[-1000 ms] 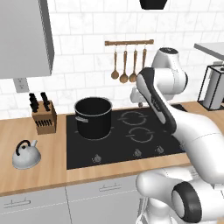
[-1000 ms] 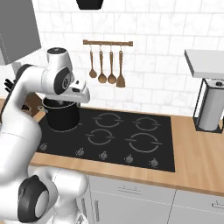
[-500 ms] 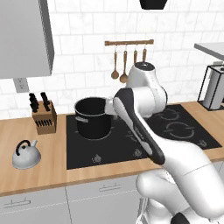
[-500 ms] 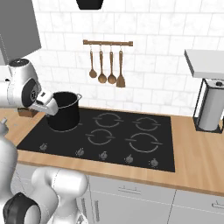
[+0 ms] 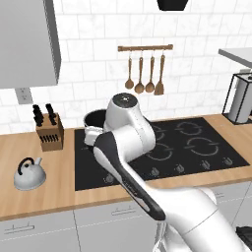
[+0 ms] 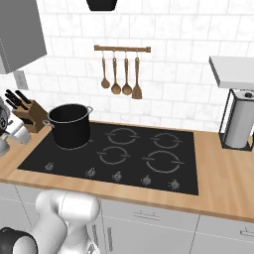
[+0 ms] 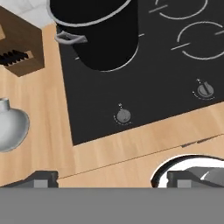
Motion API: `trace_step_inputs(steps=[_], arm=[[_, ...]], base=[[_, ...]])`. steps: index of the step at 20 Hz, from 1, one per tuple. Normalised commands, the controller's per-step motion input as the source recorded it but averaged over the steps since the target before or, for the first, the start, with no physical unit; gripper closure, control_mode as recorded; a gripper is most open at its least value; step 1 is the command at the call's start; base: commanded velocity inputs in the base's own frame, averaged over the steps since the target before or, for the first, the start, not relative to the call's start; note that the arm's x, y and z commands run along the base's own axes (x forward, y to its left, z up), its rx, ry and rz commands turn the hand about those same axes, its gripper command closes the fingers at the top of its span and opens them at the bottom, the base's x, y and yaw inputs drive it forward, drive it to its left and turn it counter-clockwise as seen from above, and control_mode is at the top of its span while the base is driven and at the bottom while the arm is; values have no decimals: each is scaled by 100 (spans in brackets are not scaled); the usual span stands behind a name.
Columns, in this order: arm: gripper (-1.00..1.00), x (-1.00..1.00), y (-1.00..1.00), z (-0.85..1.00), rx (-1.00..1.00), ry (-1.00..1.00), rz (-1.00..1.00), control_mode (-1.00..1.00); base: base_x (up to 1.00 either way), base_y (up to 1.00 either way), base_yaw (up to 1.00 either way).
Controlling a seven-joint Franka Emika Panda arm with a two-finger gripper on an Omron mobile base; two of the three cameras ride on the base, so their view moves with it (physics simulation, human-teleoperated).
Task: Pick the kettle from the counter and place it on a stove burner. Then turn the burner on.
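Observation:
The small silver-grey kettle [image 5: 29, 174] with its black arched handle stands on the wood-grain counter [image 5: 59, 197], left of the stove; in the hand view its dome [image 7: 11, 127] shows at the left edge. My gripper [image 7: 111, 180] hangs above the counter's front edge by the stove's left corner, open, with nothing between its fingertips [image 7: 41, 178]. The kettle lies off to its left, apart from it. Ring-lined stove burners [image 6: 124, 135] mark the black glass, and another burner [image 7: 205, 39] shows in the hand view. My arm hides the left burners in the left base view.
A large black pot [image 6: 70, 125] sits on the back left burner. A knife block [image 5: 49, 130] stands behind the kettle. Control knobs [image 7: 123, 116] line the stove's front edge. Utensils [image 6: 121, 74] hang on the wall, and a paper towel holder [image 6: 239, 124] stands at the far right.
My arm has swung left from over the stove's right half, past the pot, to the left front of the stove. The kettle and pot have not moved.

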Motion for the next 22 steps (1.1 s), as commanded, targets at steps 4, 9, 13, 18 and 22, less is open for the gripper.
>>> trace_step_inputs(steps=[4,9,13,18,22], arm=[[-100,-2,100,0,5,4,-9,-100],[-100,4,100,-6,12,16,-3,-100],[-100,29,100,-49,16,27,0,-100],[-100,69,100,-46,7,13,-1,-100],[-100,26,23,-1,-2,0,-6,-100]], base=[[0,0,0],[0,0,0],[0,0,0],[0,0,0],[0,0,0]])
